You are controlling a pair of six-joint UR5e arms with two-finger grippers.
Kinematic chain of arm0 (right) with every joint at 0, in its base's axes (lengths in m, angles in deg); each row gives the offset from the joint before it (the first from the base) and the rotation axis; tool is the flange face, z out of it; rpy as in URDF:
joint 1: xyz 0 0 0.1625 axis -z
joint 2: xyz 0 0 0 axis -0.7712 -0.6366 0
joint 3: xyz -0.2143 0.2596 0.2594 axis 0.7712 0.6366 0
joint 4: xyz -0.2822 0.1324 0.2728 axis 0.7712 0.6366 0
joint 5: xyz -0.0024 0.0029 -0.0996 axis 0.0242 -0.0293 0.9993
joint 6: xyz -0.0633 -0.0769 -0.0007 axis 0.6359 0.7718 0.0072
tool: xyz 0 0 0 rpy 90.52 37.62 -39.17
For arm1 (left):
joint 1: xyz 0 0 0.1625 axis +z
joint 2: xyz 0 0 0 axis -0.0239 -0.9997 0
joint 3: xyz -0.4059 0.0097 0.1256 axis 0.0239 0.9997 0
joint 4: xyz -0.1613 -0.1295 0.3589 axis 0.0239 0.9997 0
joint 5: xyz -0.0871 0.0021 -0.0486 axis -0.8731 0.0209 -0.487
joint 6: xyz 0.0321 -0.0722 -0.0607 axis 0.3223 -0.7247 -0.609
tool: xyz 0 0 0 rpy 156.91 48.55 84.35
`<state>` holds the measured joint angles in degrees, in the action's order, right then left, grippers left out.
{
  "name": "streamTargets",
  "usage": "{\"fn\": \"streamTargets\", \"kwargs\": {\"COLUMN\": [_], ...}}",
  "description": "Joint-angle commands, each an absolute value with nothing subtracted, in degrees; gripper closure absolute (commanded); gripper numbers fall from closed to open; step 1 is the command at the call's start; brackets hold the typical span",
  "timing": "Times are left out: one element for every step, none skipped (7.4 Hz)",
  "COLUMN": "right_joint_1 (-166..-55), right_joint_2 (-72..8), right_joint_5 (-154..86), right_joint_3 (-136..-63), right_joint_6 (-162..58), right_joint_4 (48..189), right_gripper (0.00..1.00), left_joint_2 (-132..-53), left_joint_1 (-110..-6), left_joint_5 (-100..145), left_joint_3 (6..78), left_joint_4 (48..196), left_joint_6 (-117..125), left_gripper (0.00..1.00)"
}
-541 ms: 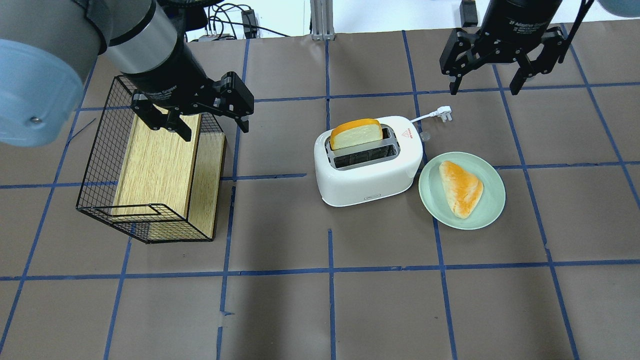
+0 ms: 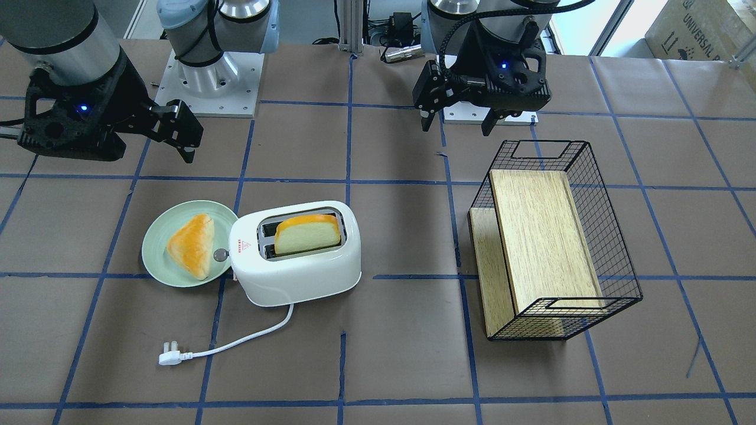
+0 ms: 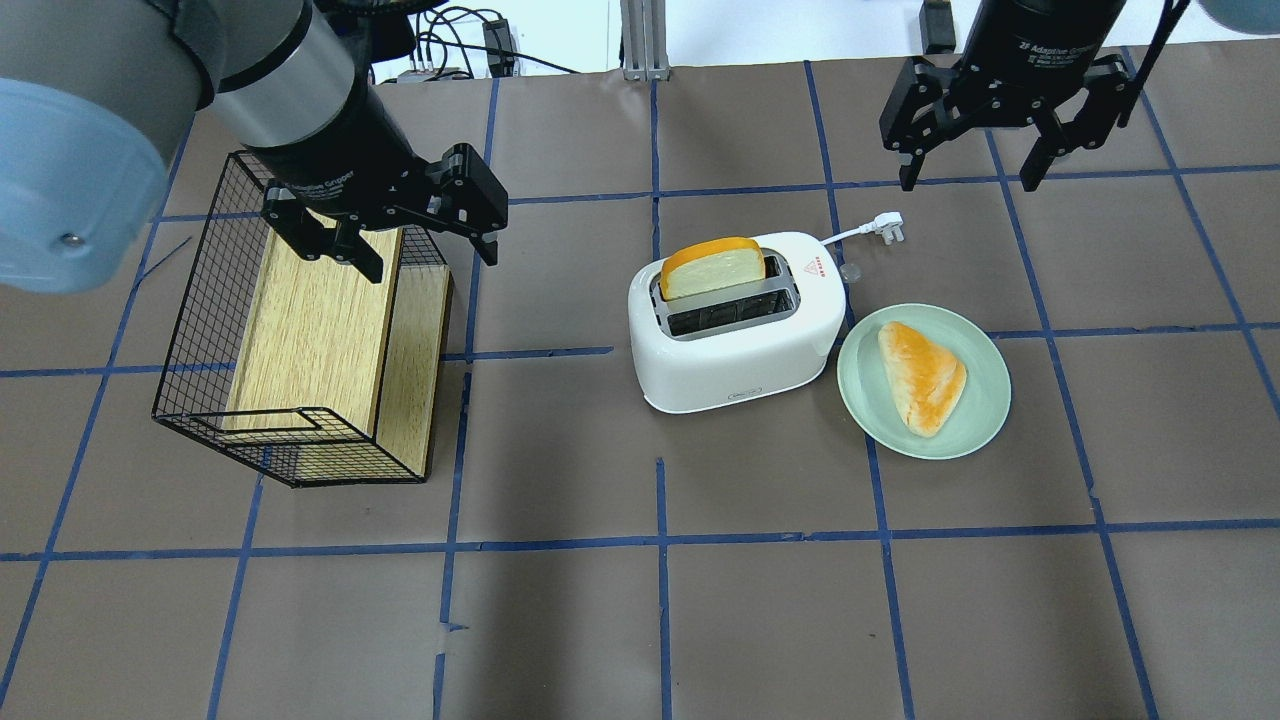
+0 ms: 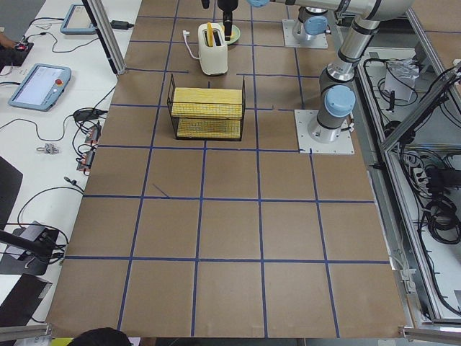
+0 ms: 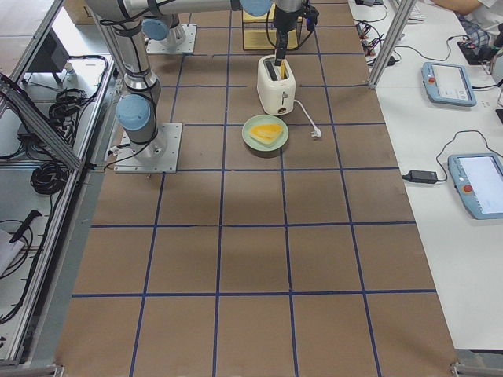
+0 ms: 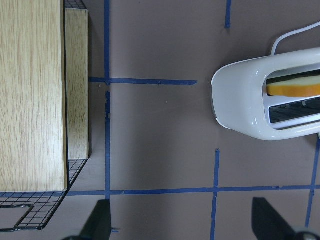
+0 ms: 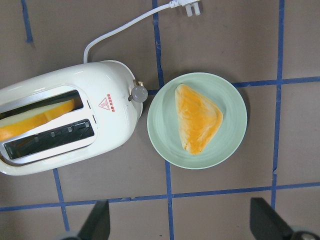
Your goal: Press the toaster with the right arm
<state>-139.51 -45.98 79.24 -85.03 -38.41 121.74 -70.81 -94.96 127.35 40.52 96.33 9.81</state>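
The white toaster (image 3: 735, 345) stands mid-table with a slice of bread (image 3: 712, 268) upright in one slot. It also shows in the front view (image 2: 295, 277) and the right wrist view (image 7: 65, 150). Its silver knob (image 7: 138, 92) faces the plate, and its cord ends in a loose plug (image 3: 888, 228). My right gripper (image 3: 968, 180) is open and empty. It hangs high above the table, apart from the toaster, on the robot's side of the plate in the front view (image 2: 177, 139). My left gripper (image 3: 432, 262) is open and empty over the basket's edge.
A pale green plate (image 3: 870, 400) with a triangular pastry (image 3: 922, 375) lies right beside the toaster's knob end. A black wire basket (image 3: 200, 300) holding a wooden board (image 3: 310, 330) stands at the left. Blue tape lines cross the brown table.
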Motion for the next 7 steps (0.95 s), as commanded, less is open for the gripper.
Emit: {"fn": "streamTargets", "kwargs": {"right_joint_1": [-139.6, -139.6, -139.6, -139.7, -139.7, -139.7, -139.7], "right_joint_2": [-46.1, -46.3, -46.3, -46.4, -46.4, -46.5, -46.4], "right_joint_5": [79.2, 79.2, 79.2, 79.2, 78.9, 78.9, 79.0], "right_joint_3": [-85.1, -85.6, -85.9, -86.3, -86.3, -86.3, -86.3], "right_joint_6": [-38.5, -38.5, -38.1, -38.2, -38.0, -38.2, -38.2], "right_joint_4": [122.1, 122.1, 122.3, 122.4, 122.5, 122.5, 122.5], "right_gripper": [0.00, 0.00, 0.00, 0.00, 0.00, 0.00, 0.00], "left_joint_2": [-70.8, -70.8, -70.8, -70.8, -70.8, -70.8, -70.8], "left_joint_1": [-95.0, -95.0, -95.0, -95.0, -95.0, -95.0, -95.0], "left_joint_5": [127.4, 127.4, 127.4, 127.4, 127.4, 127.4, 127.4], "left_joint_3": [40.5, 40.5, 40.5, 40.5, 40.5, 40.5, 40.5], "left_joint_4": [96.3, 96.3, 96.3, 96.3, 96.3, 96.3, 96.3], "left_joint_6": [9.8, 9.8, 9.8, 9.8, 9.8, 9.8, 9.8], "left_gripper": [0.00, 0.00, 0.00, 0.00, 0.00, 0.00, 0.00]}}
